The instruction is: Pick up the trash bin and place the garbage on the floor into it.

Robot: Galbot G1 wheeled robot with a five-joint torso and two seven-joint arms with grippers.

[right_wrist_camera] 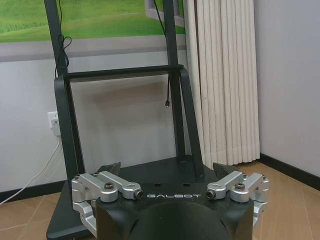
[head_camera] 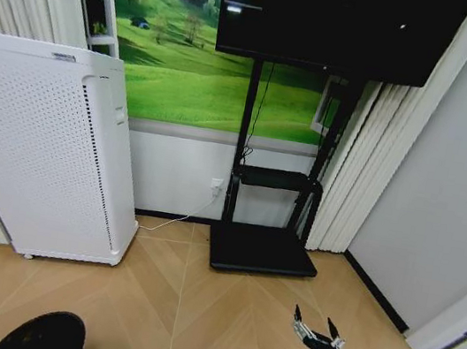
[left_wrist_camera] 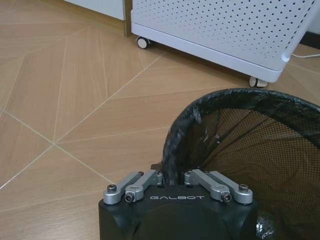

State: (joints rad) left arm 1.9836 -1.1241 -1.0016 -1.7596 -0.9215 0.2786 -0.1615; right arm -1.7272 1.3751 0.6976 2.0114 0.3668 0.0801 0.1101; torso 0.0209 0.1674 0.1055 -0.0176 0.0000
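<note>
Left end effector [left_wrist_camera: 173, 176] seemingly clamps the trash bin [left_wrist_camera: 260, 150] rim.

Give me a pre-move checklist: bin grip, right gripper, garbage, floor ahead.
1. Left gripper closed on the trash bin rim: ok.
2. Bin liner seated over the rim: ok.
3. Right gripper open and empty, low over the floor: ok.
4. Garbage located: cannot tell.
5. Clearance from the white appliance beside the bin: ok.
6. TV stand ahead of the right gripper, apart from it: ok.
</note>
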